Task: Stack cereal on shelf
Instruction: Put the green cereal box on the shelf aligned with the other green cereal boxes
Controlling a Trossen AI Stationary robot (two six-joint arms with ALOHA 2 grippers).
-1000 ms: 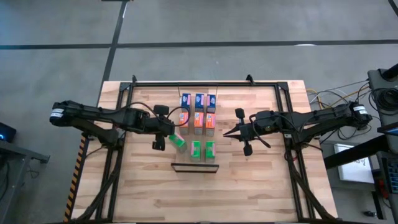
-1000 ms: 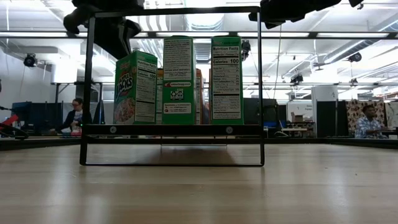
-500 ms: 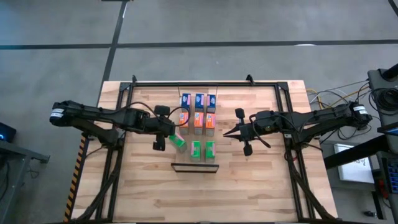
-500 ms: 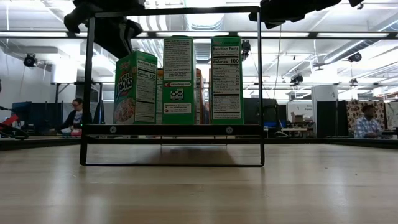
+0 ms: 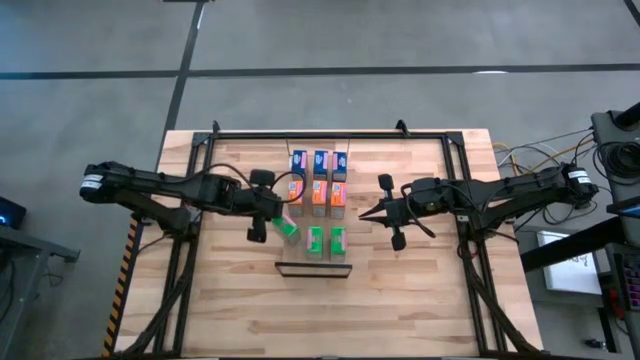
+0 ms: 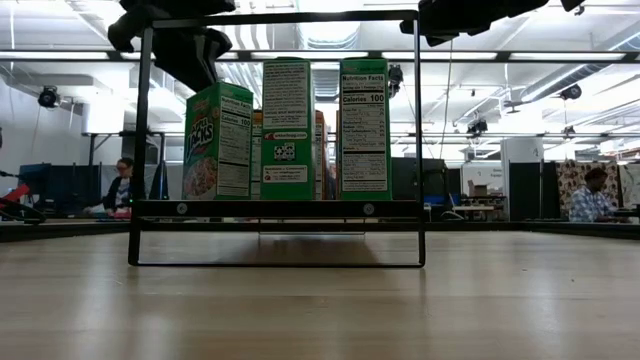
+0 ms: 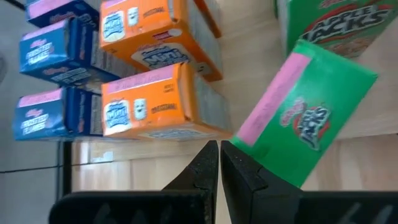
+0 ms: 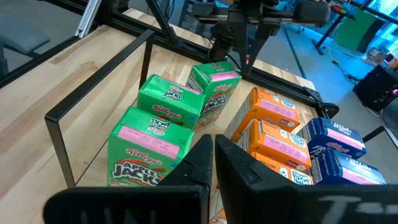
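Nine small cereal boxes stand upright on a raised clear shelf in three rows: blue [image 5: 319, 161] farthest, orange [image 5: 319, 194] in the middle, green [image 5: 327, 241] nearest. One green box [image 5: 288, 228] at the left end of its row stands skewed; it also shows in the left wrist view [image 7: 305, 121]. My left gripper [image 5: 277, 213] is shut, with its tips [image 7: 217, 148] between this box and the nearest orange box [image 7: 155, 109]. My right gripper [image 5: 364, 213] is shut and empty, to the right of the boxes. The shelf's front shows as a black upright metal frame [image 5: 313, 268] in front of the green row. My left gripper comes in slanting steeply down from the table's left, shut, with its fingertips [image 7: 211, 155] beside the skewed green box's top corner [image 7: 244, 138] that faces the orange row. Whether the fingers touch the box, I cannot tell. The box stands on the raised shelf.
The black frame's thin posts and top bar [image 8: 99, 74] rise on the near side of the green boxes. A dark metal rail [image 5: 330, 134] runs around the table's far and side edges. People sit in the room beyond [image 6: 597, 195].
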